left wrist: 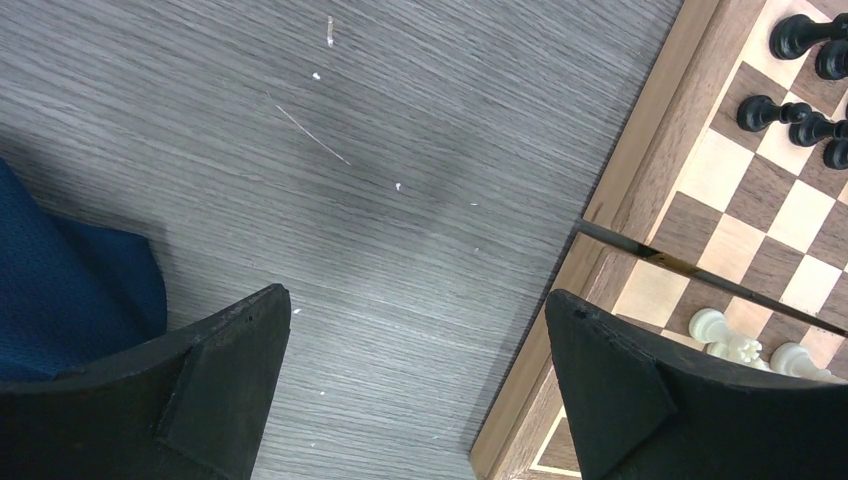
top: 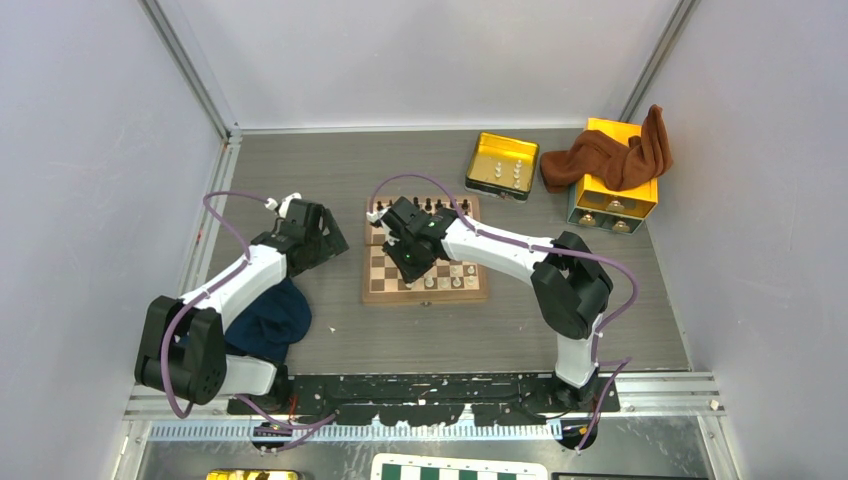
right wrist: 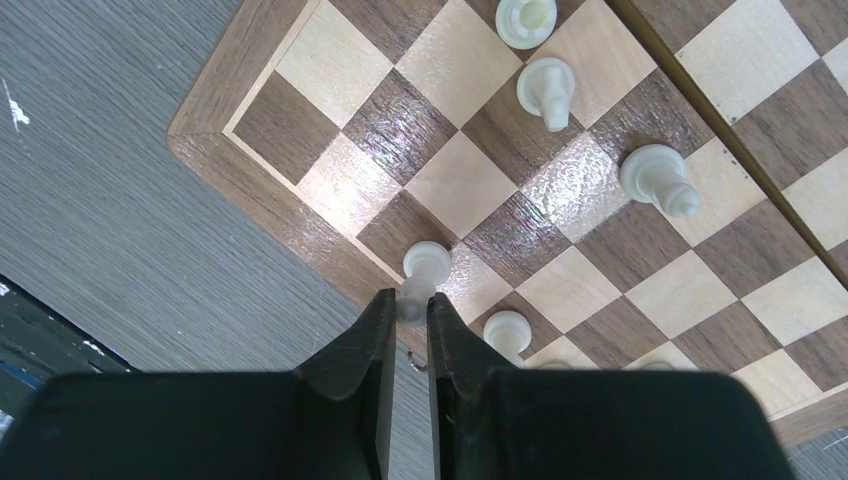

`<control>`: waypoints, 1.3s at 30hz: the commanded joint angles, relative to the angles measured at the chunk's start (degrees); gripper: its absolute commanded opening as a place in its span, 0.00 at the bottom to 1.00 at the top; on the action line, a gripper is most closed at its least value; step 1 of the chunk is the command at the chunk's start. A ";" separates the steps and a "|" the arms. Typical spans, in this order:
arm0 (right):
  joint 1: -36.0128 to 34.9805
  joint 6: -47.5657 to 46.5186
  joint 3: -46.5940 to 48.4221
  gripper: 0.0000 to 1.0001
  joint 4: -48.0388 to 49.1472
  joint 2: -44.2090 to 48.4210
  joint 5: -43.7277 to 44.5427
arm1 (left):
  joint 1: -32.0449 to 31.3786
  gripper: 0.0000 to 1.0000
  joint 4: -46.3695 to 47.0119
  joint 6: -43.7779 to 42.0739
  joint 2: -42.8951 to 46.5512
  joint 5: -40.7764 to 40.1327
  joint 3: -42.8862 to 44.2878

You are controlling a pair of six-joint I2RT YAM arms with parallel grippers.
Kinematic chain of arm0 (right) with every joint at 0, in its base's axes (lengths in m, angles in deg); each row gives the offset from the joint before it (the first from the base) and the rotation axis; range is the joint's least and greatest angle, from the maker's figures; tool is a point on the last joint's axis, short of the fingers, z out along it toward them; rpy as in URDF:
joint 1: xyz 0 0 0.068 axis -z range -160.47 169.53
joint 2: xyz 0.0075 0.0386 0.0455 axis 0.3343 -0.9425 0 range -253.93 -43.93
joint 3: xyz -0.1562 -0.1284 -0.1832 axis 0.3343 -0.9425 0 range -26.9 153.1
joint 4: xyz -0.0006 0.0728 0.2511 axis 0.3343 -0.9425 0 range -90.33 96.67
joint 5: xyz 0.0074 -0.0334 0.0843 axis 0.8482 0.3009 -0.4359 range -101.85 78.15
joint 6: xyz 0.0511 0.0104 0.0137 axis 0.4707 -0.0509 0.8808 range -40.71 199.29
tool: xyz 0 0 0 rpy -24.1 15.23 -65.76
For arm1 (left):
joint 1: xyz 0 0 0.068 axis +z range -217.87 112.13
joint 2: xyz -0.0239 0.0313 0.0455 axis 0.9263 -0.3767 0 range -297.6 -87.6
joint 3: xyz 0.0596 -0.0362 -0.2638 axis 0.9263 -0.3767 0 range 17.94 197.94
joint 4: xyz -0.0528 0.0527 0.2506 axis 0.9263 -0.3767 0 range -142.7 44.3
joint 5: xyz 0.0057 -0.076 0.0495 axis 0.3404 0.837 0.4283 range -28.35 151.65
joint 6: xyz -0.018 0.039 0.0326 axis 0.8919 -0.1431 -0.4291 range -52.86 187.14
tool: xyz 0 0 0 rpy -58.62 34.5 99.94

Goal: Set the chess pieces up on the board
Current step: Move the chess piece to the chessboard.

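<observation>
Cream pawn (right wrist: 426,266) at board (right wrist: 270,195) edge | right claw (right wrist: 411,305) pinching it | left claw (left wrist: 415,300) wide, empty

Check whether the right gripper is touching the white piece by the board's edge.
Touching. The right wrist view shows the right gripper closed on the white piece, its head pinched between both fingertips with no gap on either side.

Grey wood-grain tabletop (left wrist: 400,200) directly under my left gripper (left wrist: 415,300), and the same surface just beside my right gripper (right wrist: 411,305). Plain pale back wall (top: 430,60) ahead of both, side walls (top: 90,200) outboard. Aluminium corner posts (top: 190,70) far ahead. Black mounting rail (top: 430,385) behind. Light even, shadows soft.
</observation>
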 commanded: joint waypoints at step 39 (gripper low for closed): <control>0.02 -0.32 -2.03 0.01 0.42 5.49 2.48 | 0.34 0.99 1.51 -0.02 0.94 0.91 0.12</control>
